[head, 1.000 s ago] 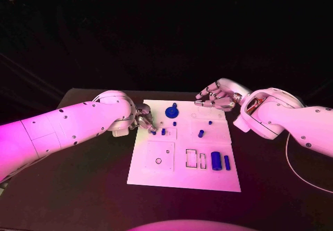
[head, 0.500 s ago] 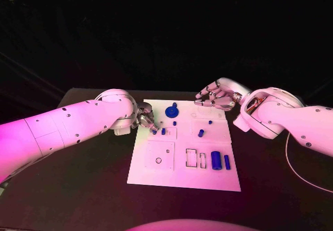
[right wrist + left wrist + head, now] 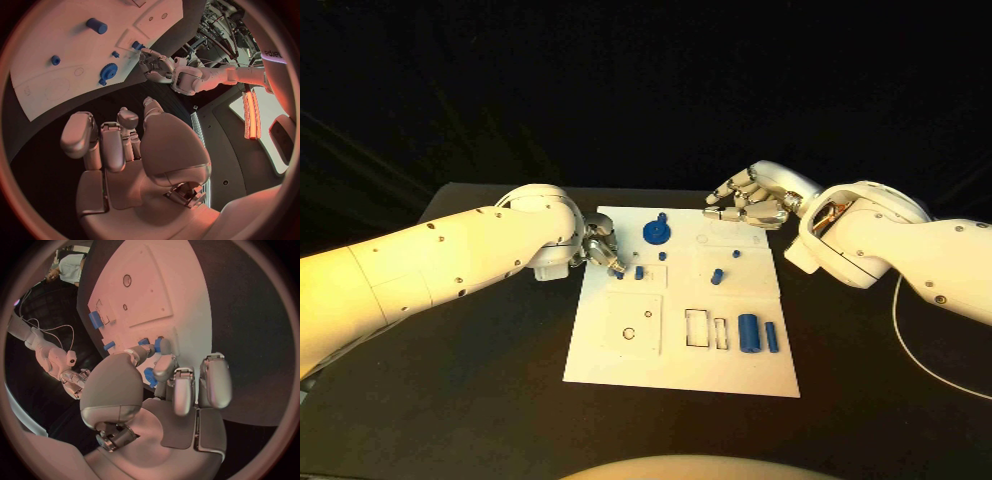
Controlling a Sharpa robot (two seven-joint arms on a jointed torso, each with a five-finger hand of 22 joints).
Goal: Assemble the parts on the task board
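Observation:
The white task board (image 3: 678, 352) lies mid-table and shows again as the board (image 3: 44, 75). A blue gear (image 3: 656, 233) sits near its far edge, also seen as the gear (image 3: 108, 73). Small blue pegs (image 3: 715, 277) stand in the middle, and two blue cylinders (image 3: 749, 332) lie at the near right. My left hand (image 3: 600, 250) is at the board's left edge, thumb and a finger pinching a small blue peg (image 3: 160, 345) just above the board. My right hand (image 3: 747, 205) hovers over the far right corner, fingers (image 3: 103, 140) curled in with nothing in them.
A square plate with a round hole (image 3: 632, 330) and narrow rectangular slots (image 3: 697, 328) occupy the board's near half. Black table (image 3: 473, 380) surrounds the board. My left arm (image 3: 430, 265) lies along the table's left side, my right forearm (image 3: 891, 250) along the right.
My left arm has edged a little toward the board, with the hand staying at the left edge. The right hand has not moved.

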